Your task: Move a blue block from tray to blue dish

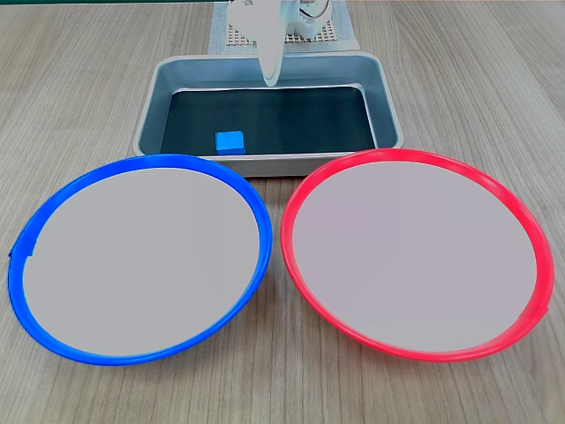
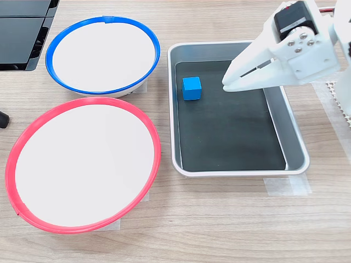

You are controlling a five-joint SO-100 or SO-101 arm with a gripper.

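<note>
Nearest in the first exterior view are the two dishes, both empty: blue dish [image 1: 137,256] on the first exterior view's left, red dish [image 1: 415,252] on its right, rims close together but apart.

Behind them sits the tray [image 1: 388,106], walls raised, dark bottom. Block [image 1: 229,141] lies inside, on the bottom, near the wall that faces the dishes and toward the blue-dish end. In the second exterior view the block [image 2: 191,88] is in the tray's upper-left corner area, close to the wall but apparently not touching it.

Gripper [image 2: 229,82]: white, pointing down over the tray, tip above the bottom and to the second exterior view's right of the block, near but apart. Jaws look pressed together, nothing between them; a thin slot shows along the fingers only.

Step, as judged: approach. Block not yet grasped; transfer not begun.

Next move calls for:
- parting the jaws before descent;
- shifting the tip across to centre over the block;
- lowering squarely onto two opposite faces.

Risk: the nearby wall leaves little room for the outer finger; a skewed descent could push the block into the corner.
</note>
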